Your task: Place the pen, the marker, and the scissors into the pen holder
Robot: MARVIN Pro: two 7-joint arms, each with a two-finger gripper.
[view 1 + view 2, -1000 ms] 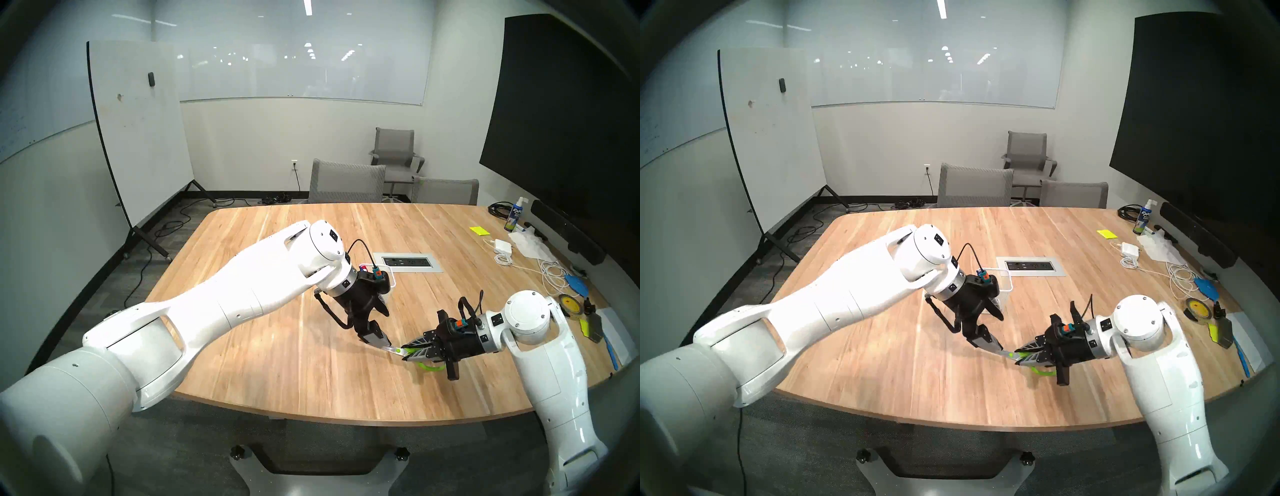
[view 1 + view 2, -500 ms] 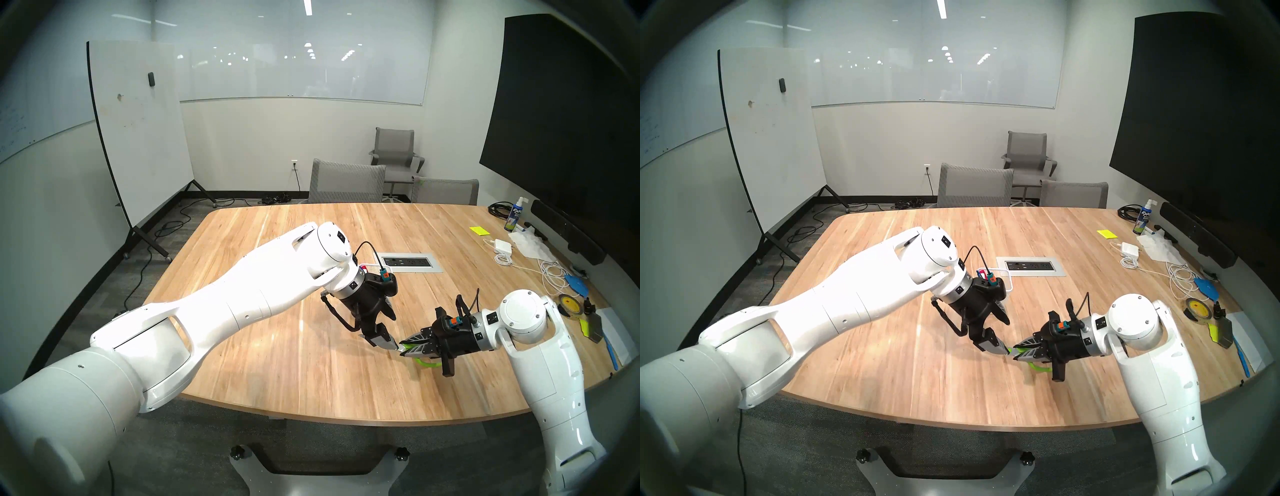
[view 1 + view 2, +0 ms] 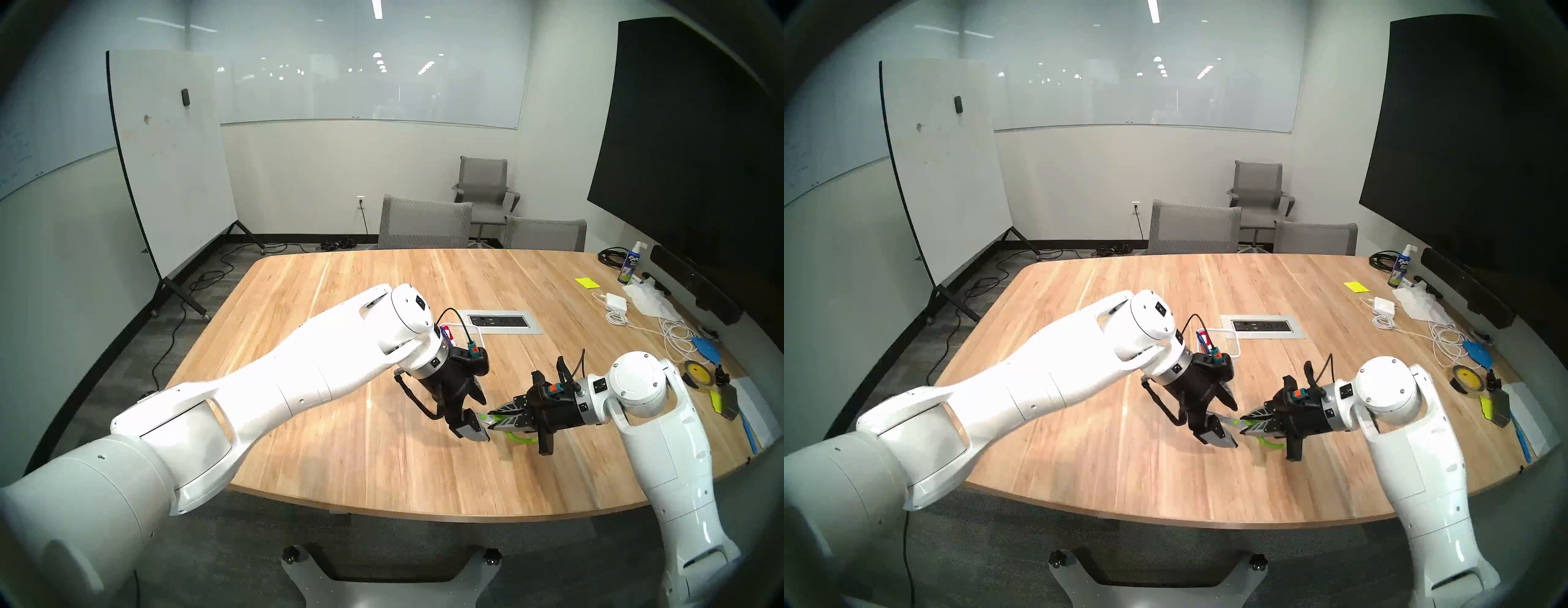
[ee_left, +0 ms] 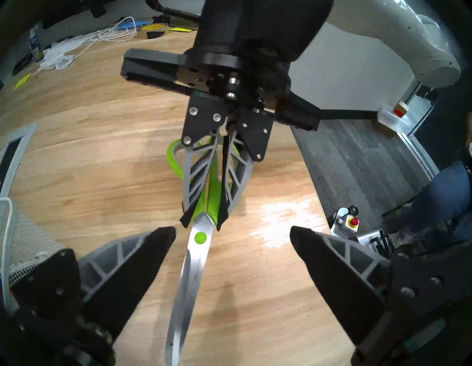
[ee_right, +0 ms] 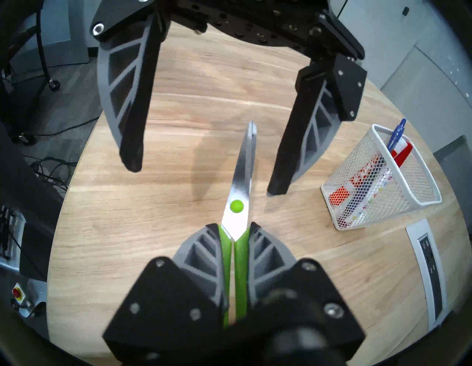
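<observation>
Scissors [image 5: 239, 184], clenched in right jaws between released left jaws; right wrist best reveals the holder's [image 5: 408, 179] contents.

The left gripper [image 3: 478, 418] is now closer to the right gripper [image 3: 496, 418] than before. Its open fingers [image 4: 143, 258] now sit on both sides of the scissors [image 4: 196, 255] blades; earlier only the blade tip reached them. The left arm has slid a bit toward the table's near edge, so more of the pen holder [image 3: 1225, 339] shows behind its wrist.
</observation>
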